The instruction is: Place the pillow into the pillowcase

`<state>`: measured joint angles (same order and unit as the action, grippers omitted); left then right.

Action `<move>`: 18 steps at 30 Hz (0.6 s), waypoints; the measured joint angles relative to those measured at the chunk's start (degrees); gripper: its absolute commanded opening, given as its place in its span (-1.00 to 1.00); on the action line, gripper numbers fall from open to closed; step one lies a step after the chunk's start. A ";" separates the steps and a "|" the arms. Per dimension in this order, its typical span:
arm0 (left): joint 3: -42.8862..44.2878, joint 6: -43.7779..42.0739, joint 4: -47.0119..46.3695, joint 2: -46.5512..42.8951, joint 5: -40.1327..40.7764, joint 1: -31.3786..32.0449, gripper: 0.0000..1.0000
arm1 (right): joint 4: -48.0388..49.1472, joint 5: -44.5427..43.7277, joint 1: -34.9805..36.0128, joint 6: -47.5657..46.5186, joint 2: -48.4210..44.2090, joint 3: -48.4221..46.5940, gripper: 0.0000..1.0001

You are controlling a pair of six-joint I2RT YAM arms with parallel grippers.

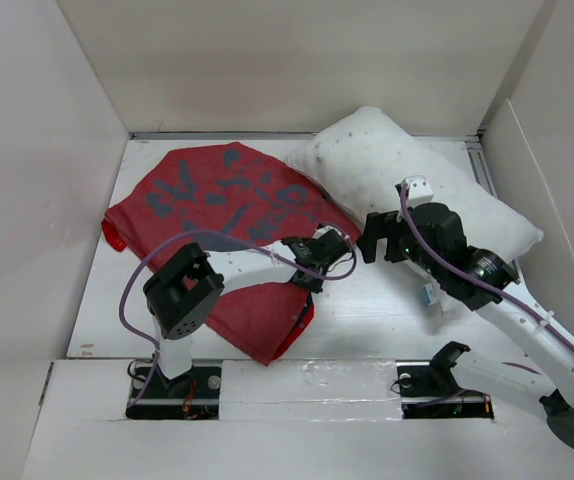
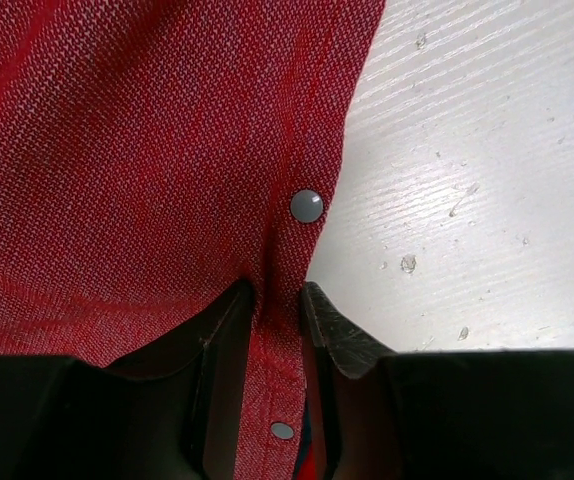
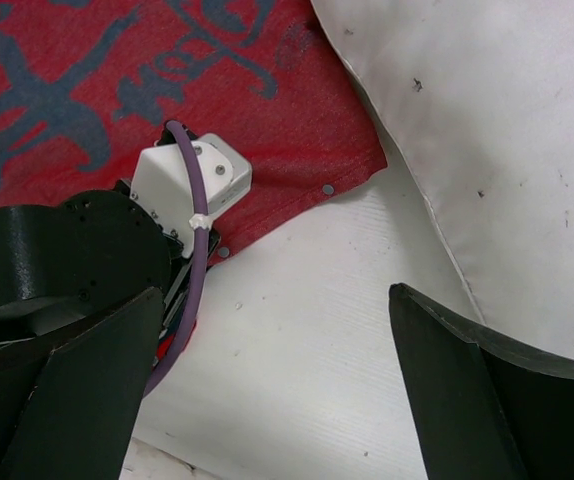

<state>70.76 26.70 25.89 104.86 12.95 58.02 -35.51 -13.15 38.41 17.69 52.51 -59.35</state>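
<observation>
White table boxed in by white panels. Red pillowcase is laid flat on the left half, dull side up. Its grey-blue marks look like characters, but none can be read. White speckled pillow is set at the back right, fully outside the pillowcase, its edge touching the case's far right side. A small white-and-blue tag is seen by the pillow's near end; print too small to read. Left gripper is closing on the pillowcase hem, with red fabric between the fingers and metal snap studs along that edge. Right gripper is spread wide over bare table between pillowcase and pillow, nothing held. No brand visible.
</observation>
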 measured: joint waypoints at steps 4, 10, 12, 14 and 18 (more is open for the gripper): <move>0.52 -0.07 0.00 0.00 -0.02 0.00 -0.55 | 0.00 0.04 0.00 0.00 0.07 0.26 0.98; 0.63 -0.22 -0.17 0.00 -0.02 0.00 -0.69 | 0.00 0.07 0.00 0.00 0.07 0.26 0.98; 0.63 -0.26 -0.24 0.00 0.00 0.00 -0.71 | 0.00 0.07 0.00 0.00 0.07 0.26 0.98; 0.63 -0.28 -0.35 0.00 0.02 0.00 -0.74 | 0.00 0.07 0.00 0.00 0.07 0.26 0.98; 0.63 -0.28 -0.35 0.00 0.13 0.00 -0.88 | 0.00 0.07 0.00 0.00 0.07 0.26 0.98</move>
<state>71.40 26.41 25.54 104.86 13.08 58.02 -35.51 -13.08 38.41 17.69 52.58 -59.09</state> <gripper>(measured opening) 0.082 0.991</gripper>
